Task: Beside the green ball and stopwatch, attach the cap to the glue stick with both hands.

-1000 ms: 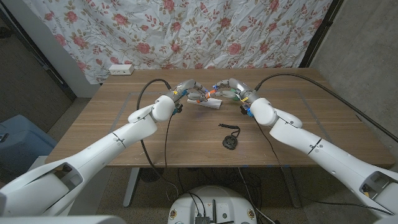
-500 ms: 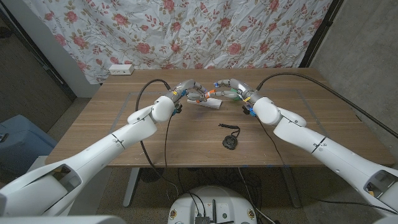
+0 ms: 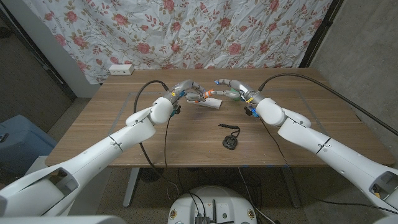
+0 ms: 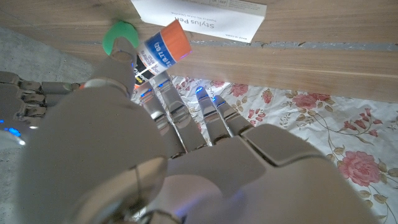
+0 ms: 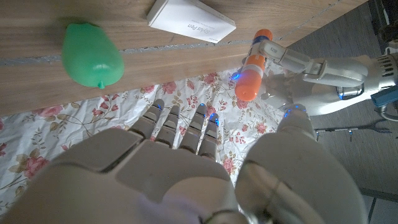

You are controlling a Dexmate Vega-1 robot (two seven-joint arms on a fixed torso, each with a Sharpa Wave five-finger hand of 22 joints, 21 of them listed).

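The job looked close to finished: the glue stick (image 5: pixel 253 62) was held up off the table (image 3: pixel 112 124) in the left hand (image 4: pixel 155 149), whose fingers were pinched around its near end, and an orange cap (image 5: pixel 247 84) appeared to sit on its free end, though how firmly it was pressed home could not be told. What seemed left was a last push, if needed, and setting the stick down. The right hand (image 5: pixel 186 162) hovered just beside the capped end with its fingers loosely apart and nothing between them and the thumb. The head view placed both hands together over the far middle of the table, with the stopwatch (image 3: pixel 231 142) lying well apart toward the robot. The right wrist view gave the whole stick side-on, orange at both ends, plus the green ball (image 5: pixel 92 55) and a white box (image 5: pixel 191 20) on the wood near it. The left wrist view showed the stick's printed label and the fingers gripping it.
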